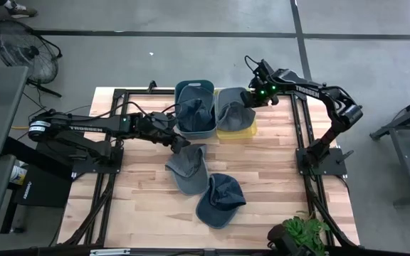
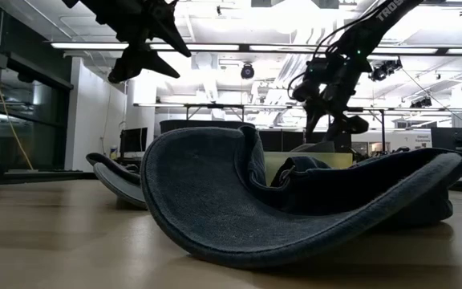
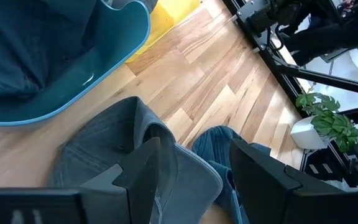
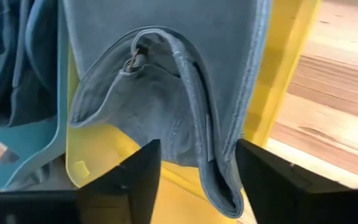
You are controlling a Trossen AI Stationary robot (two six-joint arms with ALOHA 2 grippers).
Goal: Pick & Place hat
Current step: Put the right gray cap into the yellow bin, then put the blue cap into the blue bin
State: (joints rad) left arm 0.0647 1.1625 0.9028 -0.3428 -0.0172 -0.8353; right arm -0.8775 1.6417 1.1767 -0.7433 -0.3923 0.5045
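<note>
The right gripper, fingers spread, hangs over a grey hat in the yellow bin. The left gripper, fingers spread, should next descend onto the hat on the counter.

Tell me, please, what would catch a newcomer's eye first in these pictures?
Probably the two bins at the table's far edge: a teal bin with a dark hat in it and a yellow bin with a grey hat draped over it, the right claw open just above that hat. Next, two more hats on the bare wood: a grey one under the left claw, a blue one nearer the front.
</note>
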